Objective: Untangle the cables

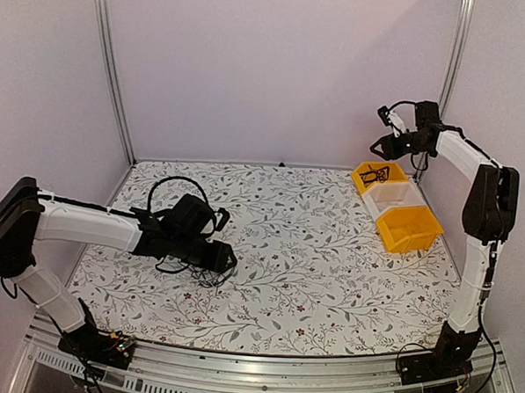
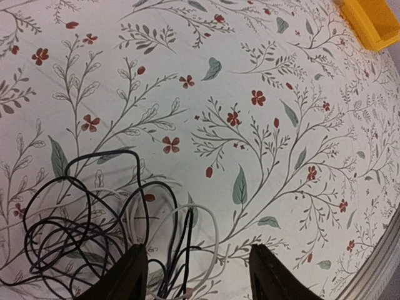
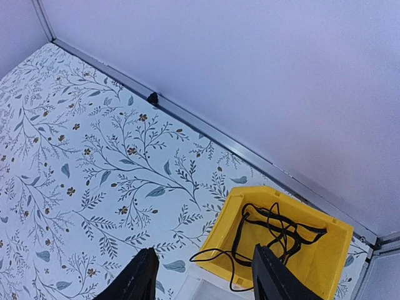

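**One cable binned, bunch at the left edge**

The far yellow bin (image 3: 325,265), at the table's (image 1: 311,278) right edge, holds a looped black cable (image 3: 275,228), one loop over its rim. The right gripper (image 3: 205,262) hangs above, jaws apart and empty. The cables (image 2: 69,244) lie near the left edge, partly cut off beneath the part-open left gripper (image 2: 197,262), perhaps touching one finger.

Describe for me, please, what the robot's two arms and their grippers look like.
The left arm and right arm match: smooth white tubular links joined by bulky black joints, on black bases. A thick black cable loops out near each wrist. The left gripper and right gripper are black, each with two dark, tapering fingers. No markings are legible.
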Available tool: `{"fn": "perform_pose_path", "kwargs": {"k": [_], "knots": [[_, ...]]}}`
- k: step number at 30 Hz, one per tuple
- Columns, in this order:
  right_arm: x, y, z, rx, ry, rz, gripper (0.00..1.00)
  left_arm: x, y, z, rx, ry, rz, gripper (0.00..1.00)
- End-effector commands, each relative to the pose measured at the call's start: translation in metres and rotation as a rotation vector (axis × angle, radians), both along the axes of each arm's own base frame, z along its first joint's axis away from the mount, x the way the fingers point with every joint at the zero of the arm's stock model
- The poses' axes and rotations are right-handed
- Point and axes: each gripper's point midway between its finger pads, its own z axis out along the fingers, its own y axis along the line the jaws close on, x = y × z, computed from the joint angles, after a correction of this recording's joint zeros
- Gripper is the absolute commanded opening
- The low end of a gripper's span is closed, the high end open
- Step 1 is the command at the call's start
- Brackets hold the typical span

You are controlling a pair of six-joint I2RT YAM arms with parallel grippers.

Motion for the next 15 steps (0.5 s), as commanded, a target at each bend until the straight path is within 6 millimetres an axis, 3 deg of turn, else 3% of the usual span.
{"fn": "perform_pose_path", "kwargs": {"k": [1, 7, 15], "knots": [[-0.017, 0.005, -0.053, -0.106, 0.134, 0.092, 0.56, -0.005, 0.000, 0.006, -0.008, -0.024, -0.019, 0.59], [-0.014, -0.003, -0.075, -0.169, 0.170, 0.072, 0.57, -0.005, 0.000, 0.007, -0.014, -0.019, -0.009, 0.59], [0.002, -0.018, -0.087, -0.215, 0.173, -0.012, 0.55, -0.005, 0.000, 0.009, -0.018, -0.017, -0.004, 0.59]]}}
